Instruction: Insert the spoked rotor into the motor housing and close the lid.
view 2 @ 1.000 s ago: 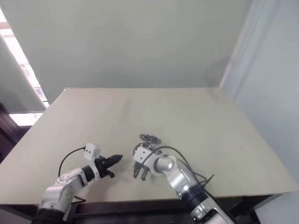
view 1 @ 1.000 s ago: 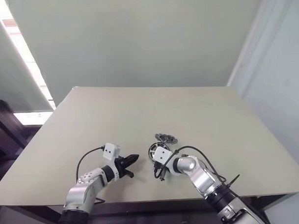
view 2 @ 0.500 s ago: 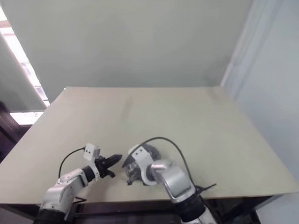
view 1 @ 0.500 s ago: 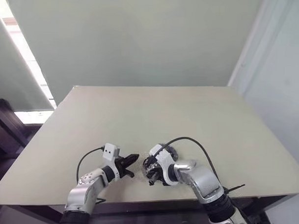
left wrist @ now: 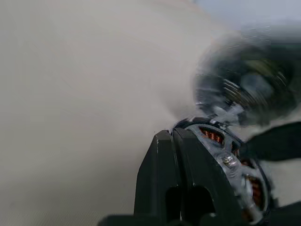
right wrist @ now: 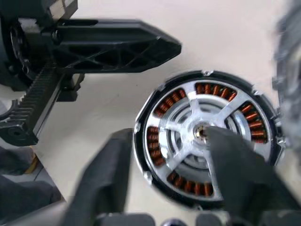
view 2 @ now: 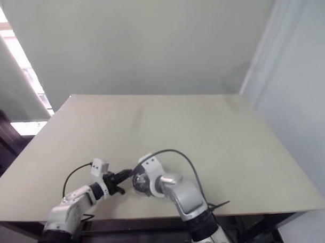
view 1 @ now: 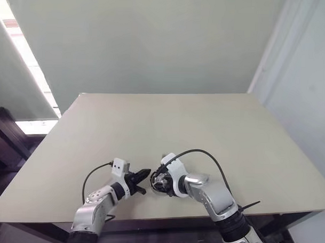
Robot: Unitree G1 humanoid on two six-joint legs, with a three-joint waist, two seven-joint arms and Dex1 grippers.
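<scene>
The motor housing (right wrist: 207, 141), ringed with copper windings, lies flat on the table (view 1: 205, 128). The spoked rotor (right wrist: 200, 129) sits inside that ring, silver spokes and hub up. My right gripper (right wrist: 164, 136) hovers just over it, open, with one finger on each side and one finger (right wrist: 235, 165) overlapping the hub. My left gripper (view 1: 143, 176) is shut and empty, its tips (right wrist: 155, 47) close beside the housing's rim. A blurred grey edge that may be the lid (right wrist: 290, 52) shows just past the housing.
In the left wrist view the housing (left wrist: 235, 165) sits right beside my shut fingers (left wrist: 171, 150). The table's front edge (view 1: 164, 220) runs close below both hands. Bare tabletop stretches behind and to both sides.
My right hand has rolled and shifted left toward the left gripper, now covering the discs, and its fingers have opened. The left arm has stayed put.
</scene>
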